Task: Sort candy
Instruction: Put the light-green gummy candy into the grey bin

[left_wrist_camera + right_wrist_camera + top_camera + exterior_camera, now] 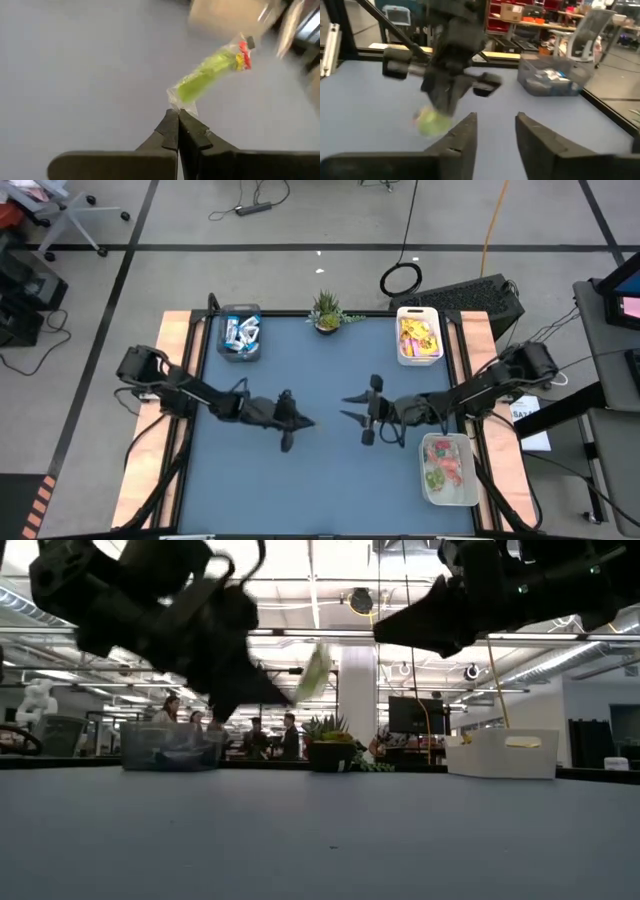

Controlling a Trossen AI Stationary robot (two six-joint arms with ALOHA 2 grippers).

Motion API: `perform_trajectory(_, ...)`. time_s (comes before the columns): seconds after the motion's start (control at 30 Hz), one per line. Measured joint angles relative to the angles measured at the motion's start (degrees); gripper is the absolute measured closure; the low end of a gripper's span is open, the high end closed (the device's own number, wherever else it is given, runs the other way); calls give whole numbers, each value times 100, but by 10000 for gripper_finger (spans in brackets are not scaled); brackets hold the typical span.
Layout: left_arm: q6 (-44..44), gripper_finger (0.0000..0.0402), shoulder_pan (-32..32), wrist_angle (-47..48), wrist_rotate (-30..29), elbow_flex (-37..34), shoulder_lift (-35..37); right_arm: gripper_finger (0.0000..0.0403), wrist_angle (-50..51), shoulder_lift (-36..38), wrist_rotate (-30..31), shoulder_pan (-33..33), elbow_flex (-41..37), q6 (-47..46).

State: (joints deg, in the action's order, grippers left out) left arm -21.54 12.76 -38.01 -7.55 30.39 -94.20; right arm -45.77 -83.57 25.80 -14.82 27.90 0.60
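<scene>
I see the left gripper (178,116) mid-table, fingers clamped on the green candy (207,75) wrapper's end, candy sticking out beyond the tips. Right gripper (495,122) faces it, fingers apart, empty.

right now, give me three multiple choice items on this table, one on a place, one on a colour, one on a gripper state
1. Where is the potted plant?
A. far edge, between two bins
B. beside the red-candy bin
C. table centre

2. What colour is the candy in the left gripper?
A. blue
B. green
C. yellow

3. How is the right gripper?
A. shut on candy
B. open and empty
C. shut and empty

Answers: 1 A, the high view shows it between the blue-candy bin and the yellow-candy bin. 2 B, the left wrist view shows a green wrapper pinched. 3 B, its fingers stand apart with nothing between.
</scene>
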Motion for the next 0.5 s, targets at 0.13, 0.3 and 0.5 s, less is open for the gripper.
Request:
perform_trajectory(0.13, -43, 401, -219, -954, 4, 2, 9, 244, -65, -358, 246, -154, 290, 112)
perform_trajectory(0.3, -63, 401, -309, -1449, -22, 13, 14, 206, -80, -784, 883, -356, 762, 642)
perform_trajectory(0.5, -63, 401, -309, -1804, -48, 13, 12, 193, -72, -1182, 881, -509, 1279, 1096)
